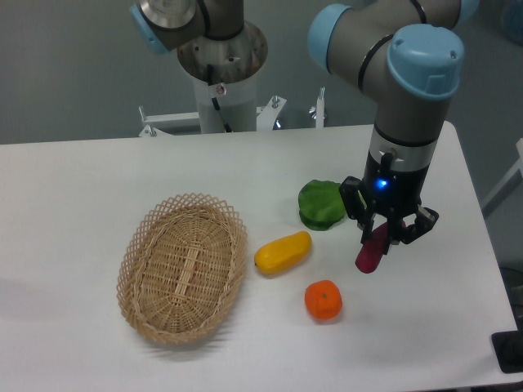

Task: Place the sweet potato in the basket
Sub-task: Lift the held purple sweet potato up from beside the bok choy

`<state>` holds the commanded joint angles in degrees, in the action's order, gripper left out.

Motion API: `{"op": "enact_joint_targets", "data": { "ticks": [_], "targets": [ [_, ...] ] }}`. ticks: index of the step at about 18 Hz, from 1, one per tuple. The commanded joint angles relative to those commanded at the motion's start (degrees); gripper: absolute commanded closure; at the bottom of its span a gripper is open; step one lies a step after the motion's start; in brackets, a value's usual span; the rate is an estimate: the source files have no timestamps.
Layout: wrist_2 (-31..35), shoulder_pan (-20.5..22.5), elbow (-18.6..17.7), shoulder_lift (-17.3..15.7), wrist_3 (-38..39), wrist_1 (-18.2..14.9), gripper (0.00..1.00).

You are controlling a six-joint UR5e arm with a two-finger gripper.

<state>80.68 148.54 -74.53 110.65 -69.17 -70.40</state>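
The sweet potato (371,252) is a small magenta-purple tuber at the right of the table. It hangs tilted between the fingers of my gripper (382,237), which is shut on its upper end. Its lower end is just above or touching the table; I cannot tell which. The basket (183,266) is an oval tan wicker basket with a looped rim, at the left of the table, far from the gripper. Nothing lies in it.
A yellow oblong vegetable (283,252) lies between the basket and the gripper. A round orange fruit (324,300) sits in front of it. A green vegetable (322,204) lies just left of the gripper. The table's right edge is near the arm.
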Motion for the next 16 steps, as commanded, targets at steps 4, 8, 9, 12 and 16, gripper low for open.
{"op": "enact_joint_targets", "data": {
  "ticks": [4, 8, 9, 12, 16],
  "targets": [
    [0.0, 0.0, -0.17, -0.09, 0.09, 0.7, 0.81],
    [0.09, -0.44, -0.61, -0.26, 0.79, 0.7, 0.81],
    [0.17, -1.31, -0.61, -0.26, 0.88, 0.7, 0.81],
    [0.0, -2.19, -0.88, -0.35, 2.28, 0.7, 0.82],
    [0.35, -6.4, -2.54, -0.79, 8.5, 0.88, 0.82]
  ]
}}
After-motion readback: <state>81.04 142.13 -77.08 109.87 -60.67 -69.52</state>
